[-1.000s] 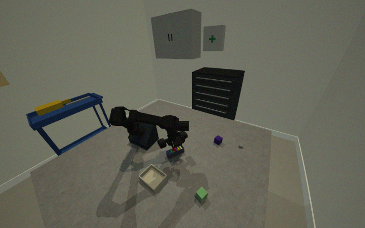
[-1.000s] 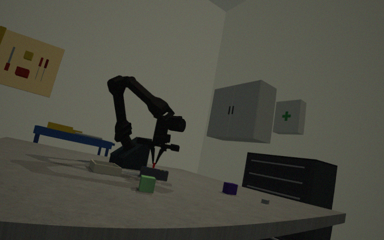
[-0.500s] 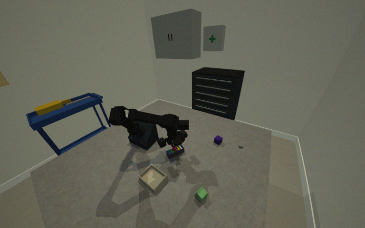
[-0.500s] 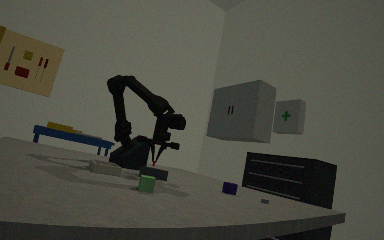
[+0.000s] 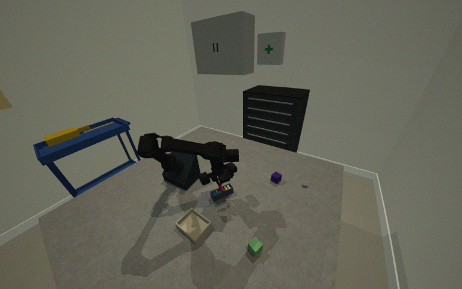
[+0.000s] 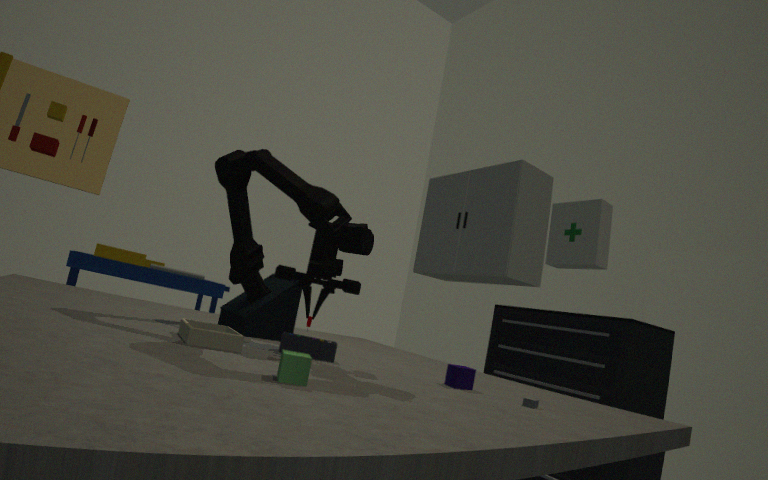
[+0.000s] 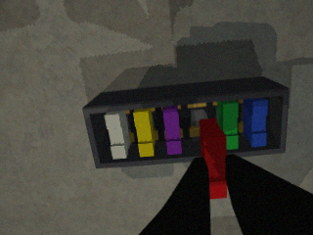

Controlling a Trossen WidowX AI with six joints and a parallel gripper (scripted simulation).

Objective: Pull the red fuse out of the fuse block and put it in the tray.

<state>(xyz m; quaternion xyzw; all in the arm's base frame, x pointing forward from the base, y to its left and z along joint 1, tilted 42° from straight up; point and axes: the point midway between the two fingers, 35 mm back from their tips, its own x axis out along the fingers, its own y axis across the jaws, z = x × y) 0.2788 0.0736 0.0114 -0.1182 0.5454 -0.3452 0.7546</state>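
Note:
My gripper (image 6: 309, 317) (image 7: 213, 165) is shut on the red fuse (image 5: 219, 186) (image 6: 309, 322) (image 7: 213, 149). In the exterior view the fuse hangs upright, with a gap between it and the fuse block (image 5: 222, 197) (image 6: 307, 346) (image 7: 188, 89) below. In the wrist view an empty slot shows between the purple fuse (image 7: 171, 129) and the green fuse (image 7: 228, 122). The white fuse (image 7: 116, 134), yellow fuse (image 7: 144, 131) and blue fuse (image 7: 255, 121) also sit in the block. The beige tray (image 5: 182, 230) (image 6: 218, 339) is empty and lies beside the block, on its left in the top and exterior views.
A green cube (image 5: 255, 246) (image 6: 294, 367) stands in front of the block. A purple cube (image 5: 276, 177) (image 6: 460, 376) and a small grey piece (image 5: 304, 185) (image 6: 530, 403) lie to the right. The arm's dark base (image 5: 181, 172) (image 6: 262, 311) stands behind the block.

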